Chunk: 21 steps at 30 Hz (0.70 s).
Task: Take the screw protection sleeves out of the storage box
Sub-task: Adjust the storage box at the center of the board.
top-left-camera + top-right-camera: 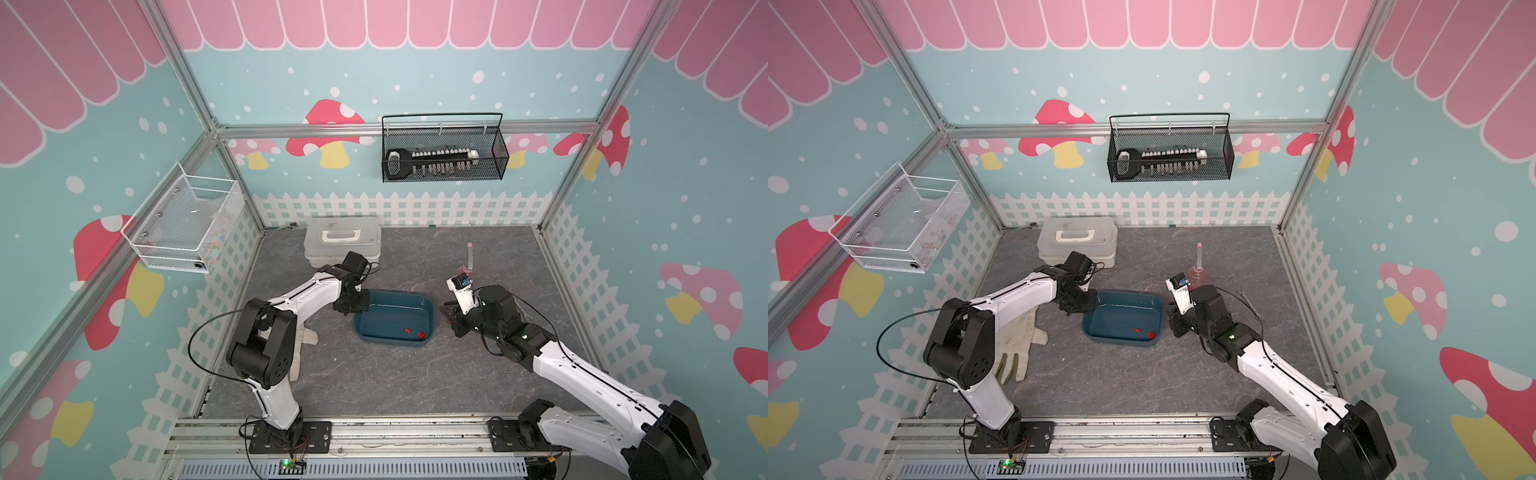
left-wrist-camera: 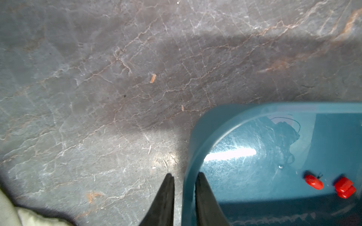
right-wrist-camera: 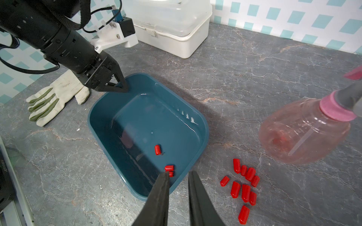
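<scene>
Where my left gripper (image 2: 185, 176) sits, lower centre, its narrow jaws straddle the rim of the shallow teal plastic storage box (image 2: 274, 108); whether they pinch it I cannot tell. My right gripper (image 3: 179, 173) hangs slightly parted and empty over the box's near corner. Three tiny red plastic sleeves (image 3: 157, 149) lie inside; a red cluster (image 3: 244, 184) lies outside, lower right, on the grey veined tabletop (image 3: 235, 78) beside a clear pink spray bottle (image 3: 303, 137). Open tabletop separates the box from the white lidded case (image 3: 176, 35), top centre.
</scene>
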### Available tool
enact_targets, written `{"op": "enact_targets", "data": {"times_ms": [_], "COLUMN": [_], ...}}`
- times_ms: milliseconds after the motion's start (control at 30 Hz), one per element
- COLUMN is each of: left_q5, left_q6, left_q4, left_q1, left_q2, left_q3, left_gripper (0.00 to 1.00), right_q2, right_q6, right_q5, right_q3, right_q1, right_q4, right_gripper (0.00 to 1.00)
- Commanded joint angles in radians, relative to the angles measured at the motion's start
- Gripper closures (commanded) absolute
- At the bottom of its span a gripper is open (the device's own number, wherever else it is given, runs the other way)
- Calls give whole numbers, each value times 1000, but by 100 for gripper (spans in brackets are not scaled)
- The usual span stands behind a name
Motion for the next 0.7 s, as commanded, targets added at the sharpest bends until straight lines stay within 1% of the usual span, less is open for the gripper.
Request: {"op": "enact_targets", "data": {"times_ms": [0, 133, 267, 367, 667], "left_q5": [-9, -14, -13, -14, 37], "left_q6": [9, 12, 3, -6, -19], "left_q4": [-15, -25, -42, -70, -224], "left_q1": [-9, -8, -13, -13, -13], "left_q2": [18, 18, 9, 2, 4], "left_q3": [25, 25, 24, 23, 52], "left_gripper": [80, 91, 94, 100, 100], "right_q2": [-13, -13, -7, -7, -2], "right_q6": [-9, -8, -8, -8, -8], "right_q5": [-7, -5, -5, -5, -7], "right_q3": [-14, -14, -11, -11, -10], "right_q1": [4, 4, 3, 3, 3], "right_q4": [17, 18, 18, 18, 17], "right_gripper": [78, 78, 78, 78, 78]}}
